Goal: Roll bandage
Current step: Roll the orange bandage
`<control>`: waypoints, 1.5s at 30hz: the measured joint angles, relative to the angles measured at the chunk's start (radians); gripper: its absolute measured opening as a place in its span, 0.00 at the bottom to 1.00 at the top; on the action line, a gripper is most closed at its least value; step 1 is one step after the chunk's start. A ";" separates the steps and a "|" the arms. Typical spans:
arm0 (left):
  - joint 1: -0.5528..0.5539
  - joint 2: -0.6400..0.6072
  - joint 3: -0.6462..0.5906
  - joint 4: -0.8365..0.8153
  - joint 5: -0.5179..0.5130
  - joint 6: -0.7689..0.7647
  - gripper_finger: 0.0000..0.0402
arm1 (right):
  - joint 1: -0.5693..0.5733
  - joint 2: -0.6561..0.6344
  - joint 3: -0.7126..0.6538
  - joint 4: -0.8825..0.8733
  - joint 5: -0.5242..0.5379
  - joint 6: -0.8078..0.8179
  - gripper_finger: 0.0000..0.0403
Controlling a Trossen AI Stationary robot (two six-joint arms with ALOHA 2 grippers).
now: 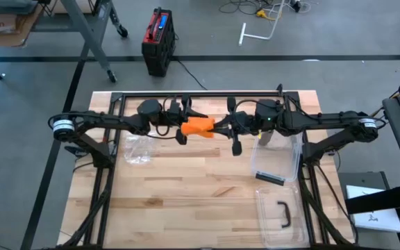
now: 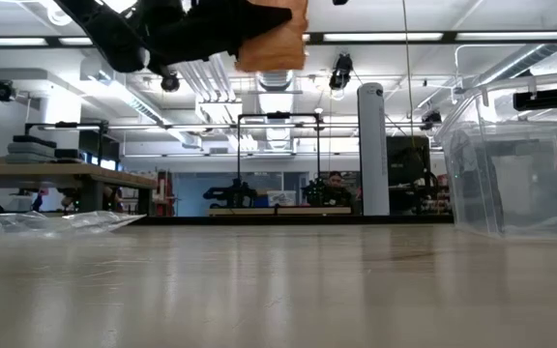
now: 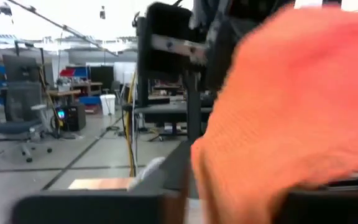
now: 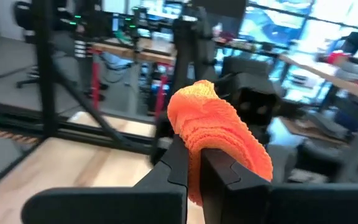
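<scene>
1. The orange bandage (image 1: 198,126) hangs in the air above the rear middle of the wooden surface (image 1: 186,187), between the two arms, clear of the wood.
2. The right gripper (image 4: 194,163) is clamped on the bandage: in the right wrist view its two dark fingers (image 4: 173,163) press close together, with the orange fabric pinched between them and bulging out above.
3. The left gripper (image 1: 183,128) meets the bandage from the other side. In the left wrist view the orange fabric fills much of the right half of the frame right at its fingers, but whether they are pressed onto it I cannot tell.
4. In the low view the bandage (image 2: 274,34) shows at the upper edge, well above the surface, with dark arm parts beside it.
5. A crumpled clear plastic bag (image 1: 137,150) lies on the surface below the left arm.
6. A clear plastic bin (image 1: 278,160) stands on the surface under the right arm, and its clear lid (image 1: 281,217), with a dark handle, lies flat nearer the front edge.
7. A red and black box (image 1: 158,40) sits on the floor beyond the surface.
</scene>
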 joint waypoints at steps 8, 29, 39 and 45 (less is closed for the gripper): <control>0.019 -0.134 -0.031 -0.015 -0.087 0.099 0.01 | 0.005 -0.017 -0.005 -0.071 -0.070 0.053 0.01; 0.004 -0.342 0.279 -0.551 -0.062 0.394 0.00 | -0.045 0.182 -0.024 -0.142 -0.060 0.169 0.01; -0.002 -0.346 0.393 -0.742 -0.159 0.486 0.00 | -0.051 0.218 -0.023 -0.121 -0.121 0.182 0.01; -0.008 -0.379 0.444 -0.746 -0.108 0.489 0.00 | -0.087 0.207 -0.023 -0.127 -0.112 0.273 0.01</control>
